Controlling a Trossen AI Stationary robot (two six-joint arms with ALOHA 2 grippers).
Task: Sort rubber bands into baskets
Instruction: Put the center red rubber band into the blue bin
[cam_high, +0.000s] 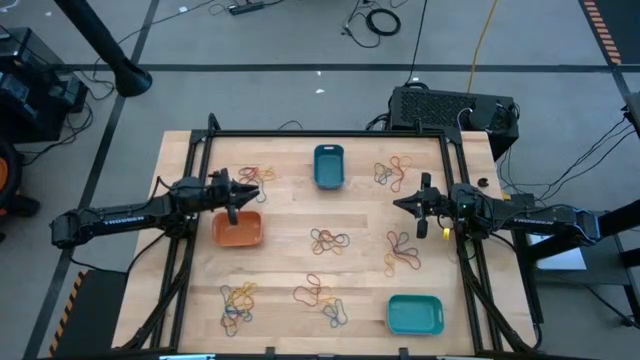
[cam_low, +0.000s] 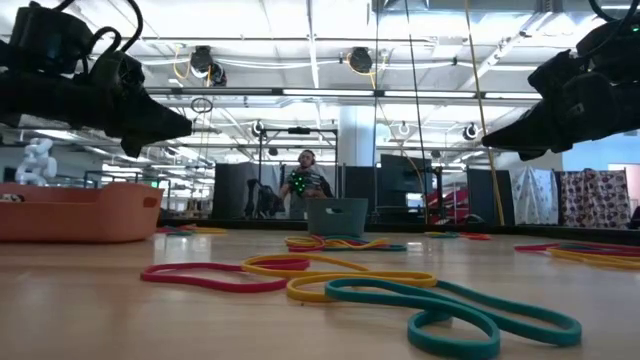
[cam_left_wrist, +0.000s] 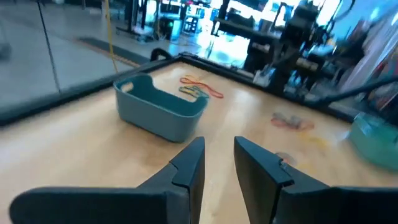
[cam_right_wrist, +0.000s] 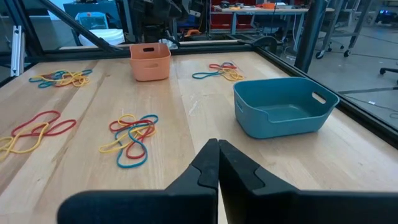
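My left gripper (cam_high: 246, 192) hovers above the table by the far edge of the orange basket (cam_high: 237, 230). In its wrist view its fingers (cam_left_wrist: 217, 168) stand a little apart with nothing between them. My right gripper (cam_high: 402, 204) hovers right of centre, shut and empty (cam_right_wrist: 217, 163). The dark teal basket (cam_high: 328, 165) stands at the far middle and the turquoise basket (cam_high: 414, 314) at the near right. Rubber bands lie flat in loose clusters at the far left (cam_high: 255, 176), far right (cam_high: 393, 173), centre (cam_high: 328, 240), right (cam_high: 402, 252), near left (cam_high: 238, 300) and near middle (cam_high: 322, 295).
A black metal frame (cam_high: 330, 133) runs around the wooden tabletop. A black box (cam_high: 450, 108) with cables sits beyond the far right corner. In the low view a person (cam_low: 303, 185) stands far off in the room behind the table.
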